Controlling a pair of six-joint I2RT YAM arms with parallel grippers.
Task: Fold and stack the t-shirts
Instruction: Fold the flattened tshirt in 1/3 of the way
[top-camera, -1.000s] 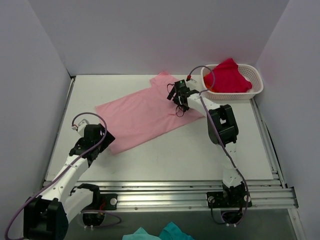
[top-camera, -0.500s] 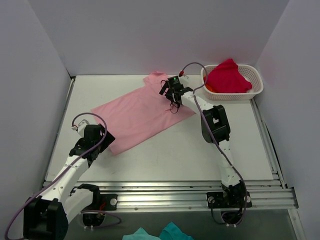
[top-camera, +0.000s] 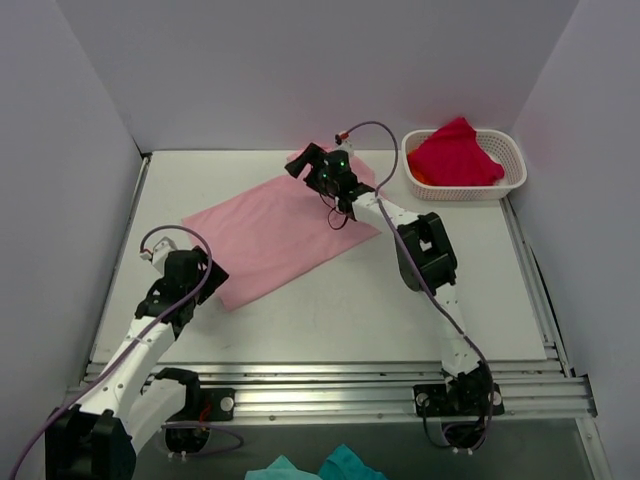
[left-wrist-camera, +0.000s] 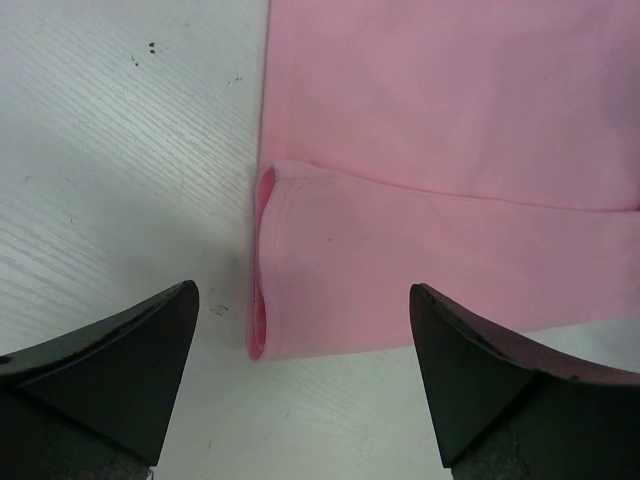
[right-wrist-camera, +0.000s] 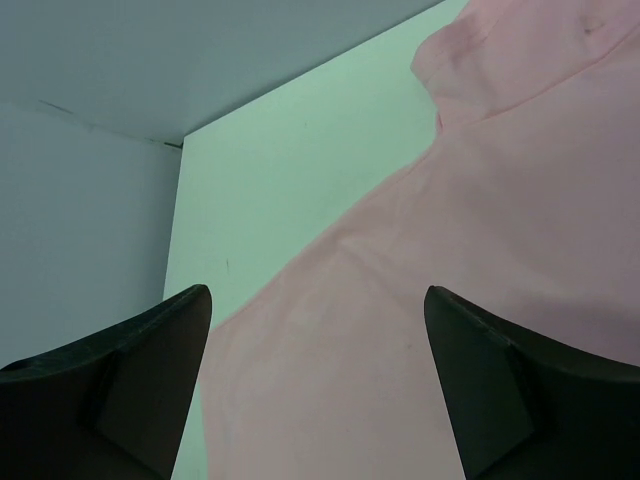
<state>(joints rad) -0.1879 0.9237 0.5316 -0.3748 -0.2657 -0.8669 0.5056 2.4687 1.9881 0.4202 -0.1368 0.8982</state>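
Both jaws gape above the pink t-shirt (top-camera: 265, 228) (red t-shirt (top-camera: 452, 155) fills basket (top-camera: 470, 193)).

We saw a plain light pink t-shirt (top-camera: 270, 235) on the white table (top-camera: 340, 310), a crimson red t-shirt (top-camera: 455, 155) in the white lattice basket (top-camera: 480, 190) at two o'clock, and teal cloth (top-camera: 320, 468) at six o'clock.

Beneath the left gripper's (left-wrist-camera: 302, 290) matt black fingers (left-wrist-camera: 110, 360), probably plastic, the pink t-shirt (left-wrist-camera: 450, 140) is soft matt cloth with a stitched hem, on a white table (left-wrist-camera: 110, 170) of fine, ridged grain. Right of the right gripper (right-wrist-camera: 317, 290), a white plastic lattice basket (top-camera: 470, 191) holds the crimson t-shirt (top-camera: 455, 152), also matt cloth.
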